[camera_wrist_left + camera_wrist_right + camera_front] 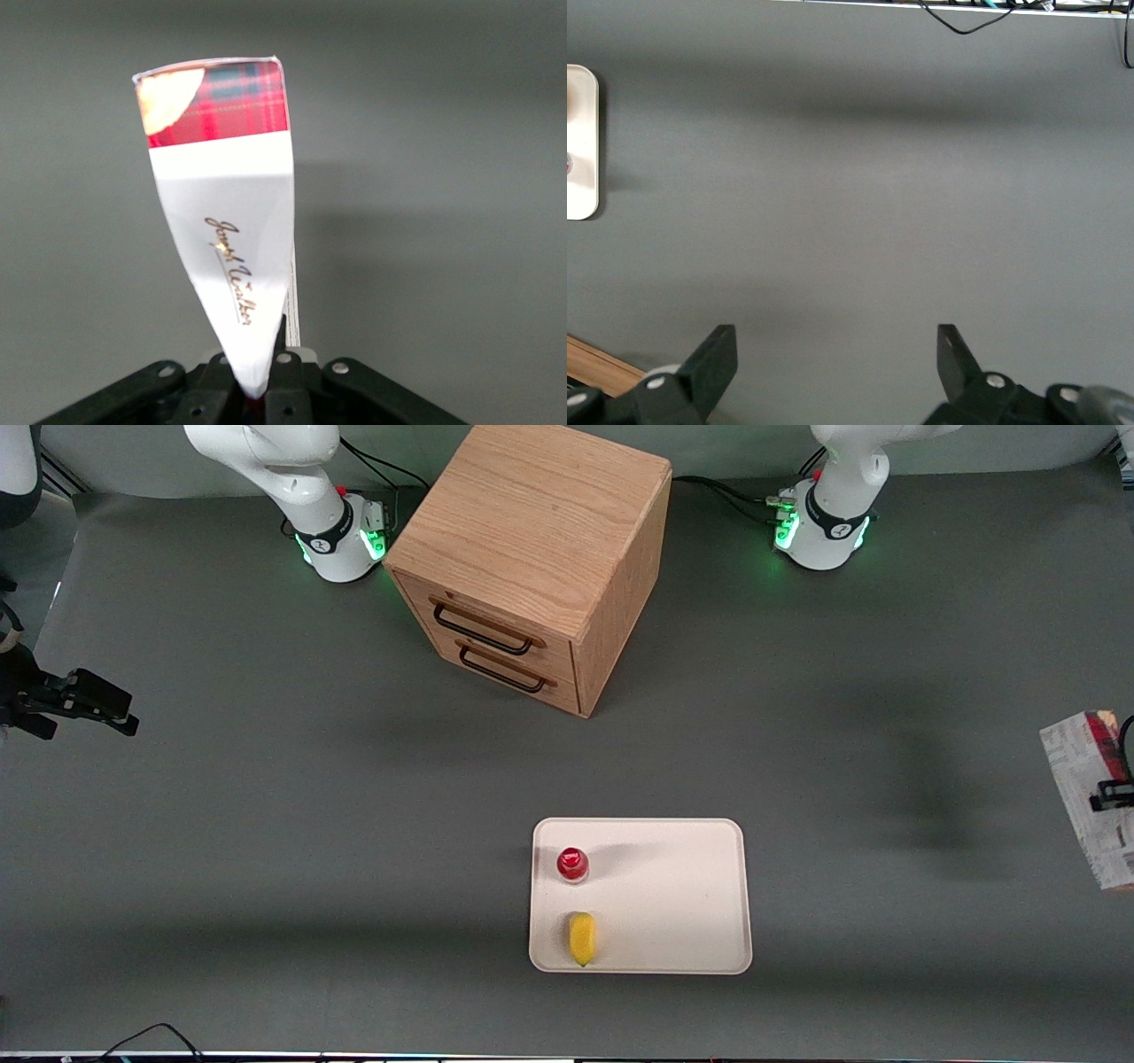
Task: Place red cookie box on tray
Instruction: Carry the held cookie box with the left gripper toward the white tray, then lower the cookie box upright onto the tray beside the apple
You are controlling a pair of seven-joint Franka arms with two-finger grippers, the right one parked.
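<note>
Box up, tray waiting

The gripper (257, 390) pinches the red cookie box (1094, 797) aloft at the working arm's end, well apart from the tray (682, 886); light, crushable cardboard, best held across its slim sides.

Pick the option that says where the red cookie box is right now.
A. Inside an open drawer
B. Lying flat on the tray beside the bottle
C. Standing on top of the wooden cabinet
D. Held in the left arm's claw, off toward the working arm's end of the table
D: the red cookie box is clamped in the claw, off toward the working arm's end of the table, while the tray carries only a red-capped bottle and a yellow item.
</note>
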